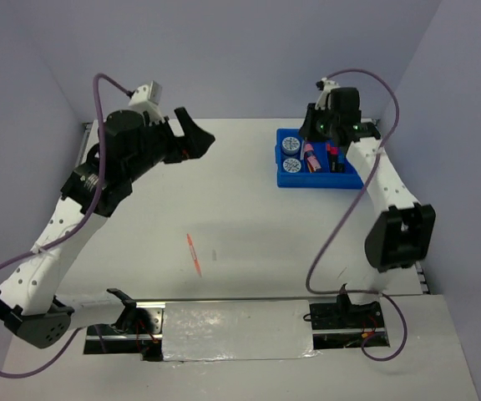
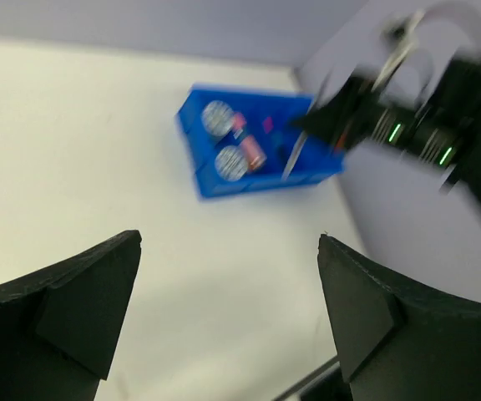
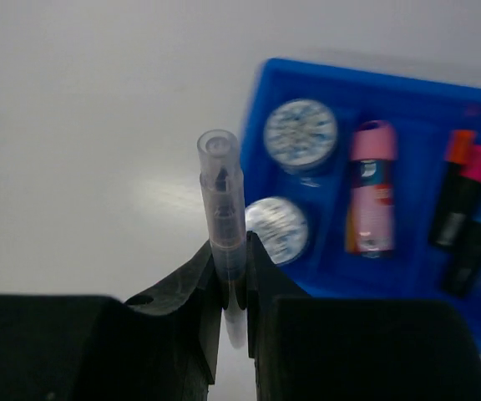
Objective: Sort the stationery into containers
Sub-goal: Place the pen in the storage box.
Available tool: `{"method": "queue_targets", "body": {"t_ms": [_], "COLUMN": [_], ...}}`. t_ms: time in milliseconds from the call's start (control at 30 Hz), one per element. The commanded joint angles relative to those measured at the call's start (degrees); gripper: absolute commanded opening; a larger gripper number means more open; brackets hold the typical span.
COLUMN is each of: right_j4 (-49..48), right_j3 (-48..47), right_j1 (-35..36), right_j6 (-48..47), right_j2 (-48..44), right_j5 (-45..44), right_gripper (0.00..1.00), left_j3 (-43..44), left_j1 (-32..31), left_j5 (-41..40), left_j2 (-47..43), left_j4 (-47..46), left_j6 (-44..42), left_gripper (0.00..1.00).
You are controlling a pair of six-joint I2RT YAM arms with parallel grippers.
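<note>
White table (image 1: 249,209), blue tray (image 1: 311,183) far right, orange pen (image 1: 194,255) left of centre

The tray (image 3: 374,77) is bright blue. The 2 tape discs (image 3: 301,134) are speckled blue on white. The cylinder (image 3: 371,196) has a pink cap and a label of pink, orange and blue. The 3 highlighters (image 3: 466,209) are black, capped orange, pink and blue. The held pen (image 3: 222,209) is translucent grey with a dark core. The thin pen (image 1: 194,255) is orange against the white table (image 1: 249,217). The right gripper (image 3: 232,255) and the left gripper (image 2: 228,309) are black. The arms (image 1: 57,234) are white with black joints, and the cables (image 1: 341,225) are purple.
</note>
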State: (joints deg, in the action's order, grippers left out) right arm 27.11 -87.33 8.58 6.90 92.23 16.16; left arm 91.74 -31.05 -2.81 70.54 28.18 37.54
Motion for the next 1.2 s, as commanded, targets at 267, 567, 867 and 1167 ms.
{"method": "queue_targets", "body": {"t_ms": [267, 567, 867, 1167], "right_j4": [12.61, 10.06, 10.77, 12.26], "right_j3": [-25.51, -22.97, -25.43, -27.54], "right_j1": [-13.40, -18.24, -20.71, -20.88], "right_j6": [-4.61, -5.32, -3.47, -2.06], "right_j2": [23.42, 27.30, 30.55, 32.14], "right_j5": [-34.69, -34.18, -26.80, -25.31], "right_gripper": [0.00, 0.03, 0.18, 0.56], "left_j3": [-19.93, -24.24, -24.33, -24.51], "left_j1": [0.81, 0.90, 0.90, 0.90], "left_j5": [0.87, 3.68, 5.79, 7.03], "left_j2": [-8.93, -9.64, -6.65, -5.24], "left_j4": [10.13, 9.96, 8.56, 8.11], "left_j6": [-6.69, -8.80, -9.85, -8.71], "left_gripper": [0.99, 0.99, 0.99, 0.99]}}
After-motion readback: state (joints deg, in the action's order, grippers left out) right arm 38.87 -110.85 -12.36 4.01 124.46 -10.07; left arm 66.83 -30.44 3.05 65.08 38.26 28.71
